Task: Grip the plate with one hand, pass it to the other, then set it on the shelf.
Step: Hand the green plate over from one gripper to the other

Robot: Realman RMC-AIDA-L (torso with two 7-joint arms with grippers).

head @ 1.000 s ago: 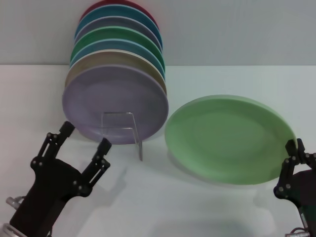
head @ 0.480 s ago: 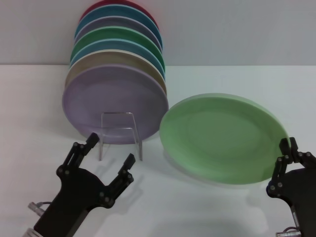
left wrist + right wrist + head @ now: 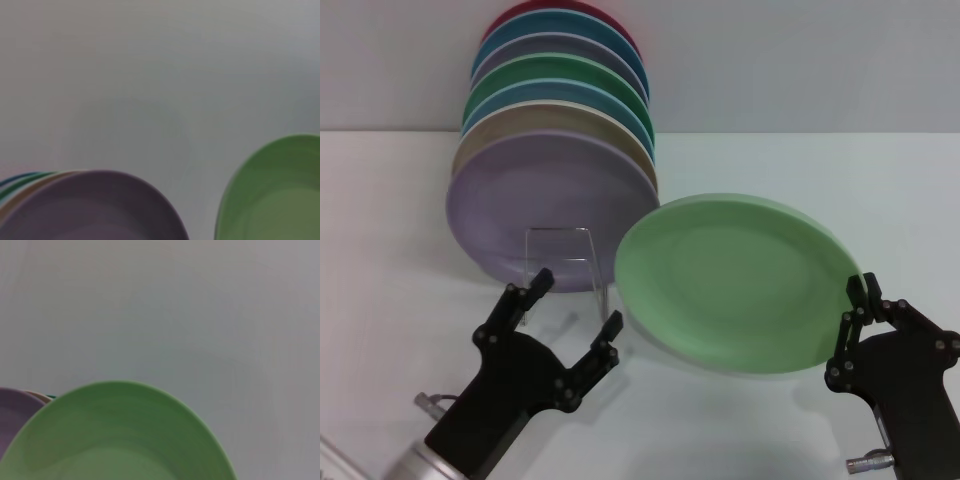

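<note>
The pale green plate (image 3: 735,283) is round, matte and tilted; the right gripper (image 3: 855,325) pinches its edge, while the left gripper (image 3: 570,322) is spread wide, holding nothing

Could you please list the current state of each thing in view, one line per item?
light green plate: held tilted by its right edge, off the table.
right gripper: shut on the light green plate's rim.
left gripper: open, holding nothing, beside the plate's left edge.
shelf: clear rack, stacked plates leaning upright in it.
lilac plate: frontmost of the stack, upright.
</note>
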